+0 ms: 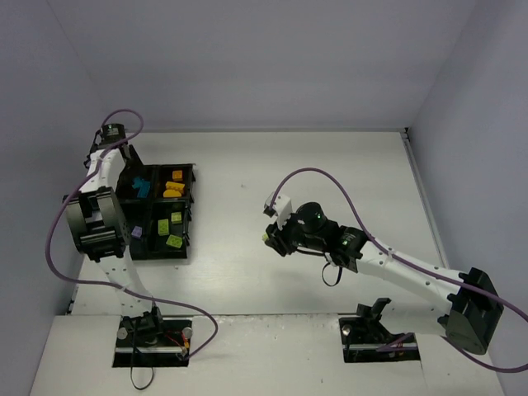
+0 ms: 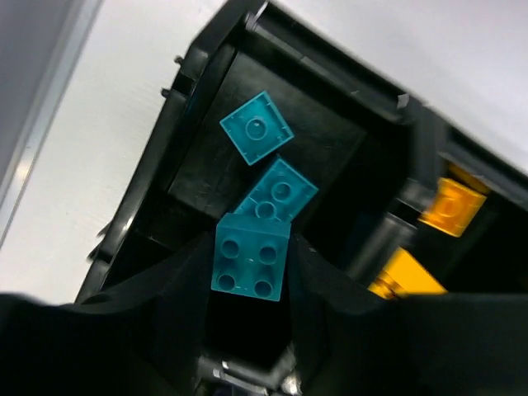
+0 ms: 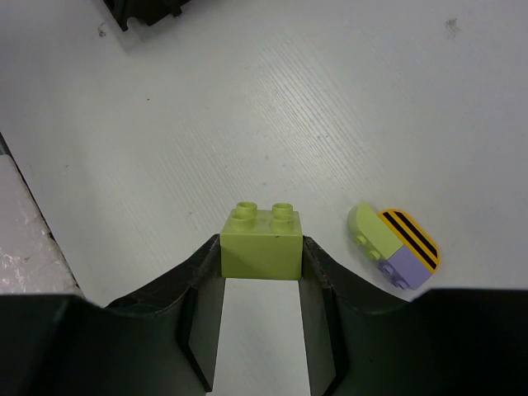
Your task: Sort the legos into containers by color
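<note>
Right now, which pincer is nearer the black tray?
Left. The left pincer holds a teal brick over the black tray; the right pincer holds a lime brick off to its right.

Overhead view spans the table (image 1: 247, 165); left wrist closely shares its tray (image 1: 190, 216).

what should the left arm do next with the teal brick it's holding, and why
Probably open the left gripper and let the held teal brick drop. It is clamped between the fingers over the tray compartment that already holds two loose teal bricks, while the orange bricks lie in the neighbouring compartment, so it seems to be over the right colour.
</note>
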You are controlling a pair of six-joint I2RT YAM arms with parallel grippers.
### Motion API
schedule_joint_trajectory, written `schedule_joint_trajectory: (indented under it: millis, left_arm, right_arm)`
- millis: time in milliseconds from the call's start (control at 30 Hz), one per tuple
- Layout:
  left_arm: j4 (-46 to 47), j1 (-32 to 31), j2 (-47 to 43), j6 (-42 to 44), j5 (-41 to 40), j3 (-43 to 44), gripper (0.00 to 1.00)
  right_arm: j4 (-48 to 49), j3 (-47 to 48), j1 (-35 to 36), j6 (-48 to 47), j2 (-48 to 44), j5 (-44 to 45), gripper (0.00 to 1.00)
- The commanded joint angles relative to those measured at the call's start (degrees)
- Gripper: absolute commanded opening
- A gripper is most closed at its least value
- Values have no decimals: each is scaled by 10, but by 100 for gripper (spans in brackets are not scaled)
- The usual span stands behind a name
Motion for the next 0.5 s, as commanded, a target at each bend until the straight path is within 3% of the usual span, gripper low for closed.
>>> schedule_joint_trajectory:
  millis: [0,133,200,300,467]
  left_arm:
    - [10,3,-17,9,-18,42,45]
    - [17,2,-29,7,2,40,64]
    - [14,-5,-52,-5,33,24,67]
    - [15,-25,-105,-19,67,-8,68]
    - [17,-119,-232,-65,182,-111,69]
  right_arm:
    - [32,29,-5,0,0,-13,0]
    - [33,32,-6,-4,1,-14,0]
    - [35,38,-7,-8,3,-14,0]
    - [37,47,-11,-17,6,-15,0]
    - [44,62,-16,-35,-8,-18,0]
